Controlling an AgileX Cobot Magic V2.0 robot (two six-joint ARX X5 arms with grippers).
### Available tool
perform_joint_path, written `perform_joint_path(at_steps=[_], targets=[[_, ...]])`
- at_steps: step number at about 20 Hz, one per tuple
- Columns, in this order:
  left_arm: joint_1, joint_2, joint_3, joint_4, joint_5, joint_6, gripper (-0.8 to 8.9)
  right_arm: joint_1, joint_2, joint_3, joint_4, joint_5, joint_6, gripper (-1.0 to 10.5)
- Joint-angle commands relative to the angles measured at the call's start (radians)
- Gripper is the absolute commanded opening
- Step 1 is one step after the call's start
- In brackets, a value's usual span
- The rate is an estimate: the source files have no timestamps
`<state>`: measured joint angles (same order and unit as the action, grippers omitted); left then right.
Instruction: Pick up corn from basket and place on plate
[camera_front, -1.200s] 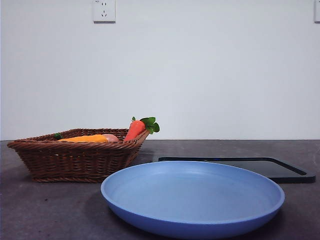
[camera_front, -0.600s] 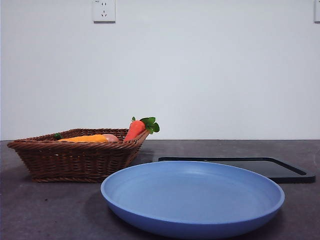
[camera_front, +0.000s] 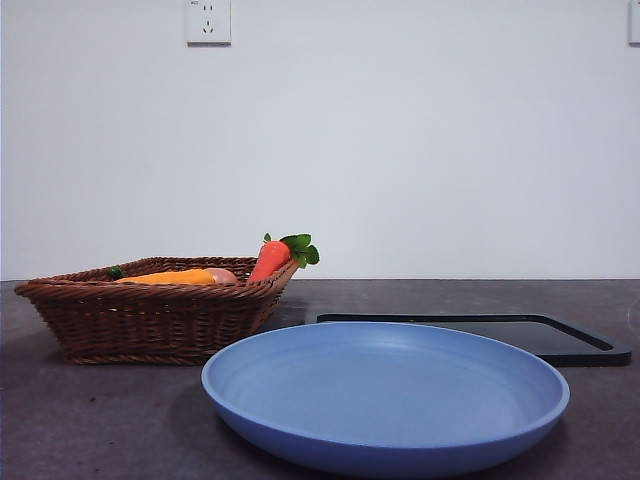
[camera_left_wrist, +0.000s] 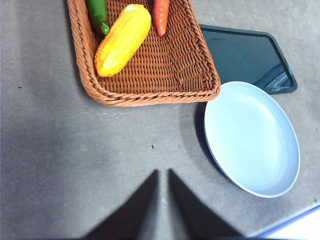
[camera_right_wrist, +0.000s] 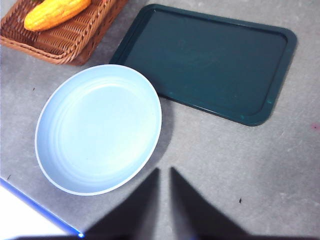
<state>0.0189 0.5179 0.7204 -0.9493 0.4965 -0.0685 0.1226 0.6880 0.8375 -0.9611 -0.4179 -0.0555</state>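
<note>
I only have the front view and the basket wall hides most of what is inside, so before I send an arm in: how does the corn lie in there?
Observer: The corn lies flat on the floor of the basket, on a slant, near the wall away from the plate.
Operator: Anything touching it?
Observer: A green vegetable lies right beside its upper half; the carrot is apart from it.
Operator: Where are the arms?
Observer: The left gripper hangs over bare table short of the basket, jaws nearly together.
Operator: And the right?
Observer: The right gripper hangs beside the plate, with the black tray beyond.
</note>
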Motion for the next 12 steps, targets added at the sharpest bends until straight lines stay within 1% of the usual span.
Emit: perform_joint_path(at_steps=[1, 2, 3, 8, 10, 12], targets=[[-0.001, 0.004, 0.015, 0.008, 0.004, 0.016, 3.0, 0.002, 0.006, 0.016, 0.01, -0.001, 0.018, 2.7], [-0.001, 0.005, 0.015, 0.01, 0.004, 0.014, 3.84, 0.002, 0.01, 0.016, 0.014, -0.002, 0.025, 3.2], [-0.001, 0.006, 0.015, 0.015, 0.004, 0.006, 4.23, 0.002, 0.012, 0.016, 0.014, -0.002, 0.029, 3.2], [-0.001, 0.017, 0.016, 0.031, 0.005, 0.001, 4.3, 0.008, 0.079, 0.016, 0.025, -0.013, 0.049, 3.2], [-0.001, 0.018, 0.016, 0.036, 0.005, 0.001, 4.3, 0.024, 0.121, 0.016, 0.047, -0.031, 0.055, 3.2], [-0.001, 0.018, 0.016, 0.047, 0.005, 0.0, 4.3, 0.047, 0.175, 0.016, 0.085, -0.031, 0.072, 3.2]])
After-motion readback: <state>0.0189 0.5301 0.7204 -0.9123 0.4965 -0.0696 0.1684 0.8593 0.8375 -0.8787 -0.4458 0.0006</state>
